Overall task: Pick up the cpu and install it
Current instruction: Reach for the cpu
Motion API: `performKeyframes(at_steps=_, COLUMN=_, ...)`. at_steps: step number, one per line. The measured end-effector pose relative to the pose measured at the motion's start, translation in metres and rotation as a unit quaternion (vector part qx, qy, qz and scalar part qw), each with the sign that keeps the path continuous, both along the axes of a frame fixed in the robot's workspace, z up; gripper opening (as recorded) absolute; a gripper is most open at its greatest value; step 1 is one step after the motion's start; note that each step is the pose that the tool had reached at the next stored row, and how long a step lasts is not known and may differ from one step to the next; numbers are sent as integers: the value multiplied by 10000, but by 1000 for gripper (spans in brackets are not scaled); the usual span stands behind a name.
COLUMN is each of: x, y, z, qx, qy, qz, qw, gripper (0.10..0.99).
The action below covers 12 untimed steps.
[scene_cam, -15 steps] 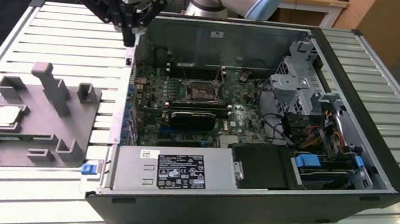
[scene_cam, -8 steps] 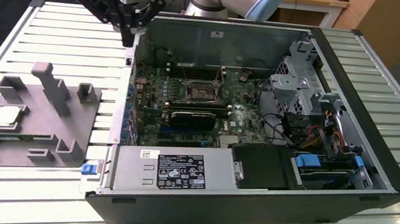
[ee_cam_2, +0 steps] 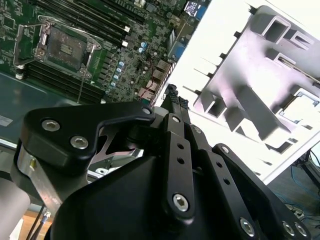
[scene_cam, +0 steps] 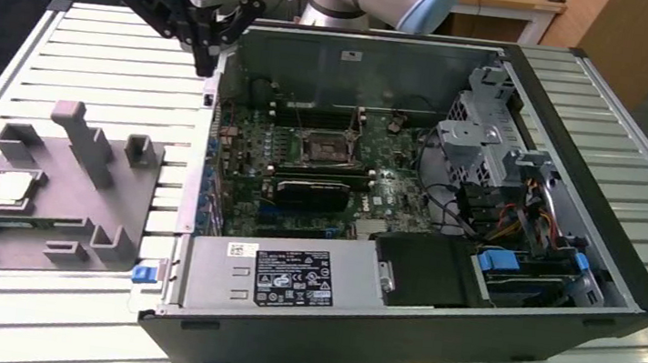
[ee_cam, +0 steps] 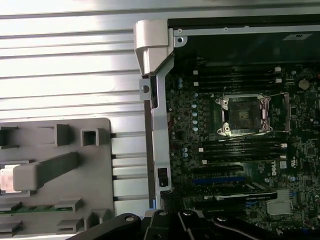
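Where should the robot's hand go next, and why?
Probably toward the exterior view's left and down, over the cpu. The gripper hangs at the computer case's wall, apart from the cpu, which lies on the grey holder; the motherboard's socket is empty.

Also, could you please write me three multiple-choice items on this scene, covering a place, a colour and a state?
1. The cpu lies: A in the socket; B on the grey block; C on the bare table.
2. The motherboard is: A red; B green; C white.
3. The socket is: A empty; B filled; C under a cooler.
Answers: 1 B, its silver top shows on the grey block at the exterior view's left. 2 B, the board is green in all three views. 3 A, its dark middle lies bare within the metal frame in both wrist views.
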State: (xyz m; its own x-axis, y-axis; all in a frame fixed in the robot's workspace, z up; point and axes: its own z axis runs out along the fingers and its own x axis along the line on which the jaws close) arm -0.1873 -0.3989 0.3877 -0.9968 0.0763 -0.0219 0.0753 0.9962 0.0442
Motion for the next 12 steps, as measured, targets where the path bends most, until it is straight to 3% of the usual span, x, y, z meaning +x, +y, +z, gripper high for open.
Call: performKeyframes(at_steps=12, x=-48, y=0, z=-8, qx=0, qy=2, qz=0, qw=10000, gripper=106)
